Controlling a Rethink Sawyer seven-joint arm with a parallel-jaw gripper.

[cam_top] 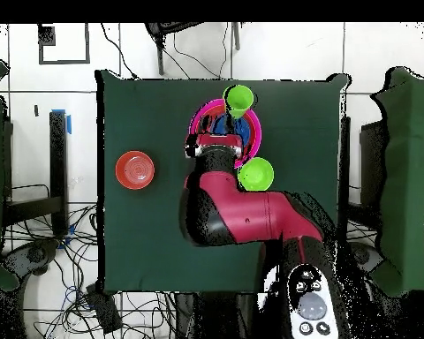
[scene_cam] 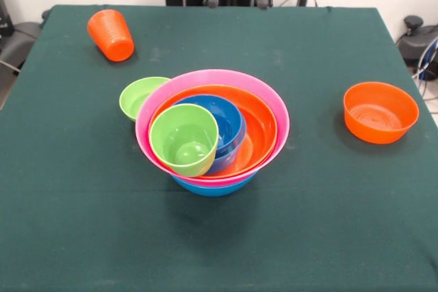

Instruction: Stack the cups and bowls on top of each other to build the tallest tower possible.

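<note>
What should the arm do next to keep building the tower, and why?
Probably reach for the green bowl: it sits upright on the table right beside the tower, the nearest loose piece. The orange bowl and orange cup lie farther off, and the green cup already leans inside the tower.

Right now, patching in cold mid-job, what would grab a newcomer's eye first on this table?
The tower at mid-table: a pink bowl on a blue one, holding an orange bowl, a smaller blue bowl, and a lime green cup tilted at its front rim. A small lime-green bowl sits against its side. Apart lie an orange bowl and a tipped orange cup; overhead, the arm covers the pile.
</note>
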